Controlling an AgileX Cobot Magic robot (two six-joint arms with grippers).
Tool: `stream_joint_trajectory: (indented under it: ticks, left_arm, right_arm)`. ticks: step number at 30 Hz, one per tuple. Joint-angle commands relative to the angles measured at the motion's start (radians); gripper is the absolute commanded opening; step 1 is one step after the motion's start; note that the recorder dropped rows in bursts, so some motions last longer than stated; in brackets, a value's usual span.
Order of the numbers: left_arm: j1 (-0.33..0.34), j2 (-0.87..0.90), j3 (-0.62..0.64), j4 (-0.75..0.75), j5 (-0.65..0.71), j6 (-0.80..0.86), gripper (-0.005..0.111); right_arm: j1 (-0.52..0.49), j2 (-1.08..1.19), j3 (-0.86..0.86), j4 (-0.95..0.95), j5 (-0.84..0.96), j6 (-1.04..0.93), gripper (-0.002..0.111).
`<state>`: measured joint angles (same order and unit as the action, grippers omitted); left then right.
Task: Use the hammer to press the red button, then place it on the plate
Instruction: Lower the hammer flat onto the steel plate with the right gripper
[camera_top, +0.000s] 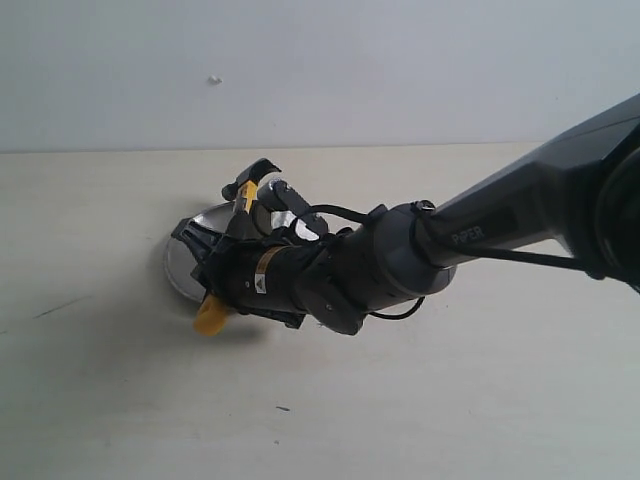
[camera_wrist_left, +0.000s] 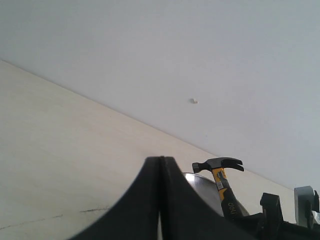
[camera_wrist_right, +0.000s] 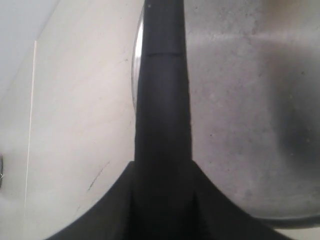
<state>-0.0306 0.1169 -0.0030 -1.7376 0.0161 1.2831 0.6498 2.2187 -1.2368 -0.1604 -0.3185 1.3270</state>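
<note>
Right pincer (camera_top: 225, 258) gripping hammer (camera_top: 249, 195), over plate (camera_top: 178, 270)

A plain grey-white wall (camera_top: 400, 70) fills the back of the scene and carries a small white speck (camera_top: 214, 80). Below the speck the wall meets a flat cream tabletop (camera_top: 120, 400) in a level seam, under soft, even light that leaves only faint grey shade. Lower and to the left of the speck a thin dark scratch (camera_top: 60, 307) marks the tabletop, and a tiny dark fleck (camera_top: 283, 408) lies well below the speck
</note>
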Motion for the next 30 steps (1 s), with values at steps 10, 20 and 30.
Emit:
stream_joint_trajectory:
  ticks: [10,20,30]
  left_arm:
    - [0.001,-0.003,0.003,-0.007,0.000,0.003,0.000]
    - [0.001,-0.003,0.003,-0.007,0.000,0.003,0.000]
    - [0.001,-0.003,0.003,-0.007,0.000,0.003,0.000]
  right_arm:
    - [-0.006,0.046,-0.080,-0.024,-0.005,-0.017,0.007]
    - [-0.006,0.049,-0.082,-0.024,0.018,-0.017,0.007]
    - [-0.006,0.049,-0.082,-0.024,0.041,-0.017,0.007]
